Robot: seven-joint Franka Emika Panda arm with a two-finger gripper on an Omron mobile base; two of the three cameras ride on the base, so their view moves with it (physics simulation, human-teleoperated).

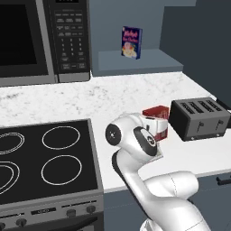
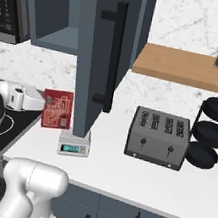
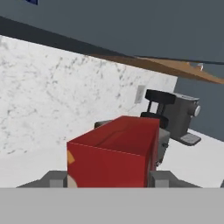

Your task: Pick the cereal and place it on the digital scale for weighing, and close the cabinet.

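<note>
Cereal (image 2: 56,109) sat clamped in the tool (image 3: 107,178), whose two fingers (image 3: 159,178) pressed against the red box's opposite sides, closed as far as the box allowed. In the right base view the box hung above the white desk (image 2: 134,179), just at ten o'clock of the digital scale (image 2: 74,144), and its lower edge appeared clear of the platform, though contact could not be judged for certain. The scale stood at the foot of the cabinet (image 2: 98,53) door, which stood swung open with its long black bar handle (image 2: 113,56) facing the camera. In the left base view the cereal (image 1: 156,121) showed past the arm's wrist, just at nine o'clock of the toaster (image 1: 198,118), while a dark blue box (image 1: 131,42) stood on the open cabinet's shelf (image 1: 135,63) at twelve o'clock. The toaster (image 2: 158,137) lay at three o'clock of the scale in the right base view, and the microwave (image 1: 43,40) hung at ten o'clock above the stove (image 1: 45,158).
</note>
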